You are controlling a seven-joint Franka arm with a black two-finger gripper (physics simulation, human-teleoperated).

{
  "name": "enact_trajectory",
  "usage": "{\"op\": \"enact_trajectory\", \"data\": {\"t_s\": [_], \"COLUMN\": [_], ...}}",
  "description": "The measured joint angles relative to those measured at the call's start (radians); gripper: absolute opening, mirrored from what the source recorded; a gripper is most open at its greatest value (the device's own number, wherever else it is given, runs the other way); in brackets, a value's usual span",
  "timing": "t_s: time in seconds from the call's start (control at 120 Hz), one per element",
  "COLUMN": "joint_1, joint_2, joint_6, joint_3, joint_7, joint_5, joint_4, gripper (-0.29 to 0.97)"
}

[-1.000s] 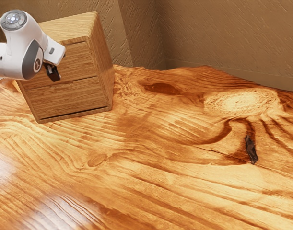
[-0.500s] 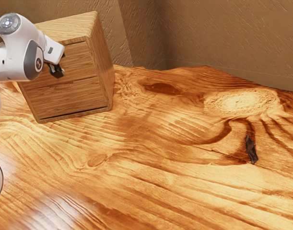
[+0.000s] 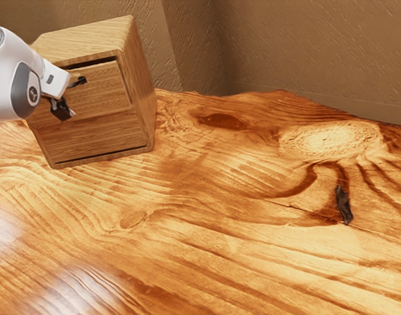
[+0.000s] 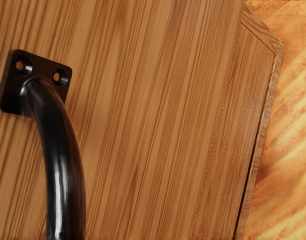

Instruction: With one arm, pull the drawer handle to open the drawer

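Drawer handle (image 4: 62, 165), black, two-holed mounting plate (image 4: 41, 64)

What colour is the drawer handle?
The drawer handle is glossy black; the wrist view shows it best.

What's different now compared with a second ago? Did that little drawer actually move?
Yes. The arm has drawn back toward the exterior view's left, its pincer at the black handle, and the top drawer has slid out with it: a dark gap now shows above its front. The cabinet, the bottom drawer and the small dark scrap on the table stayed put.
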Motion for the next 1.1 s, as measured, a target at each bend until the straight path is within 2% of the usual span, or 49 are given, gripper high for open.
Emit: {"op": "enact_trajectory", "data": {"t_s": [0.275, 0.383, 0.542, 0.875, 1.1], "joint_1": [-0.011, -0.014, -0.020, -0.005, -0.015], "joint_2": [-0.166, -0.230, -0.254, -0.391, -0.432], "joint_6": [0.045, 0.059, 0.071, 0.089, 0.094], "joint_3": [-0.033, -0.039, -0.040, -0.065, -0.093], "joint_7": [0.013, 0.017, 0.021, 0.024, 0.021], "joint_5": [0.003, 0.006, 0.009, 0.030, 0.052], "joint_4": [-0.202, -0.266, -0.324, -0.457, -0.529], "gripper": [0.60, 0.63, 0.70, 0.66, 0.65]}}
